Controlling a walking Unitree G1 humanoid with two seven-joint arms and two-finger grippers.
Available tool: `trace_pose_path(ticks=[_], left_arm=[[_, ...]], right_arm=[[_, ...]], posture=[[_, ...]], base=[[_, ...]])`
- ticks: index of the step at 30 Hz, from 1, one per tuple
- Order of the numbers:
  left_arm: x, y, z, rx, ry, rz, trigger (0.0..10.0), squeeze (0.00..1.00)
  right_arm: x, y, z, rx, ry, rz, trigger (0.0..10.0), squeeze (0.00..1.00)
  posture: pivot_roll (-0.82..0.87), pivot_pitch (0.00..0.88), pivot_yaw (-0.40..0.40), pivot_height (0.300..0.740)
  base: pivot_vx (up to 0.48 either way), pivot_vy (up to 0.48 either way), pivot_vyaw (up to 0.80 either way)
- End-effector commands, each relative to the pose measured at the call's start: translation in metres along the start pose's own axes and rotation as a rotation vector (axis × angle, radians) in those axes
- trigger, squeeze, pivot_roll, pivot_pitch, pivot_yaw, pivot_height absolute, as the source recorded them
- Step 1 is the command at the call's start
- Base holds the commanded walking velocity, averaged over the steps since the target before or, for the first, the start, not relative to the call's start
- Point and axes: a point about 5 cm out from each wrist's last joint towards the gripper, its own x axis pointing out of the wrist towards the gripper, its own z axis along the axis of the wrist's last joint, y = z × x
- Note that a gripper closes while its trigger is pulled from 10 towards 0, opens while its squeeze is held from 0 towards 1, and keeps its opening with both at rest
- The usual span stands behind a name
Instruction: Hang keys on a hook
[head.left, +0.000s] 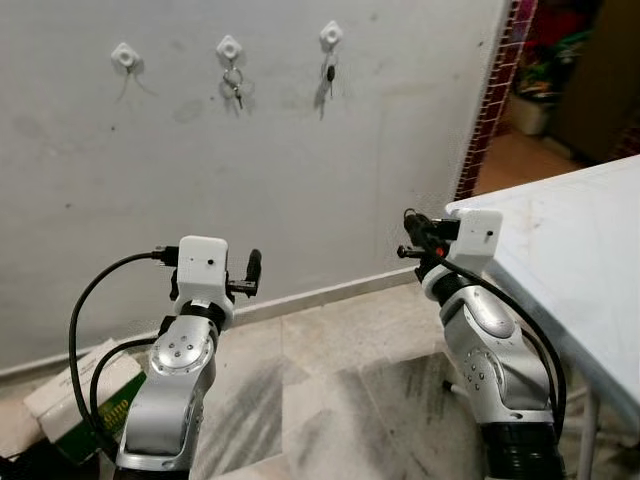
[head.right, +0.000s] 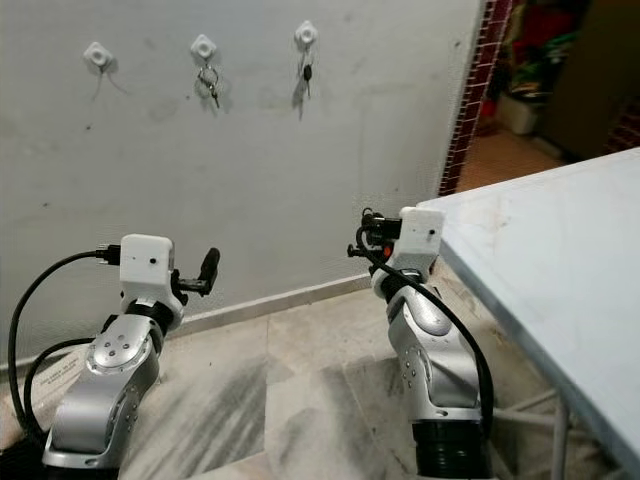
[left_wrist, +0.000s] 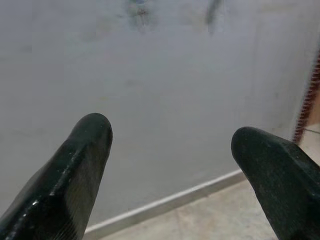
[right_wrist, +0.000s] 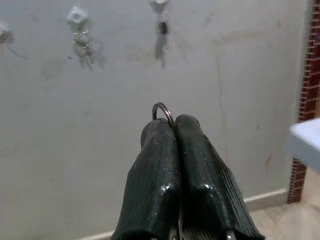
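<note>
The right gripper (right_wrist: 167, 127) is clamped on a key ring (right_wrist: 162, 111) standing up between its fingertips; the free left hook (head.left: 123, 56) lies at about eleven o'clock, high on the wall (head.left: 300, 170); the left gripper (left_wrist: 170, 150) is spread, holding nothing, yet nearer that hook.

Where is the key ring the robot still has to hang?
The key ring is pinched between the shut fingers of the right gripper, held low in front of the wall, well below the three white hooks and beside the white table.
</note>
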Motion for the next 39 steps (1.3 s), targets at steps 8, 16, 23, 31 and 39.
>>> trace_pose_path(ticks=[8,16,23,31,39], left_arm=[[0.0044,0.0096,0.0069,-0.064,-0.041,0.014,10.0,0.0],[0.0044,0.013,0.0054,-0.095,-0.043,0.014,10.0,0.0],[0.0035,0.0094,0.0041,-0.119,-0.04,-0.005,10.0,0.0],[0.0052,0.0093,0.0046,-0.131,-0.041,-0.012,10.0,0.0],[0.0042,0.0077,0.0033,-0.139,-0.038,-0.016,10.0,0.0]], right_arm=[[0.0058,0.0106,0.0053,-0.032,-0.037,0.037,10.0,0.0],[0.0077,0.0106,0.007,-0.049,-0.049,0.043,10.0,0.0],[0.0073,0.012,0.0048,-0.049,-0.044,0.049,10.0,0.0],[0.009,0.0121,0.0051,-0.048,-0.042,0.052,10.0,0.0],[0.0096,0.0126,0.0036,-0.048,-0.037,0.058,10.0,0.0]], posture=[[0.06,0.0,0.049,0.74],[0.06,0.0,0.048,0.74],[0.06,0.0,0.045,0.74],[0.05,0.0,0.045,0.74],[0.06,0.0,0.039,0.74]], base=[[0.0,0.06,0.0],[0.03,0.0,0.11],[0.0,0.0,0.58],[0.264,0.0,0.12],[0.314,0.0,0.0]])
